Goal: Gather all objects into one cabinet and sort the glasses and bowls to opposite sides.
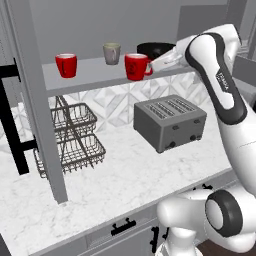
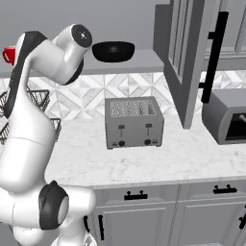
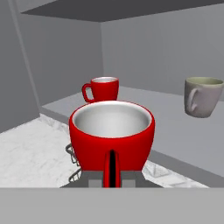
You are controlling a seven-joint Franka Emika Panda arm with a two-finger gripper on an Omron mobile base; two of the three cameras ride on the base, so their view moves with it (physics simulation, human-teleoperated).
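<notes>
Nearest me, the glossy red cup (image 3: pixel 112 133) sits at the cabinet shelf (image 1: pixel 90 75) edge at 6 o'clock, my gripper (image 3: pixel 112 175) pinched shut on its handle, a rigid, light, slick piece best held there, I judge

A silver toaster (image 1: pixel 170 123) and wire baskets (image 1: pixel 75 140) sit on the marble counter (image 1: pixel 130 175).

Only a small dark marking on the arm's white forearm (image 1: pixel 221 80) shows, too blurred to read.
</notes>
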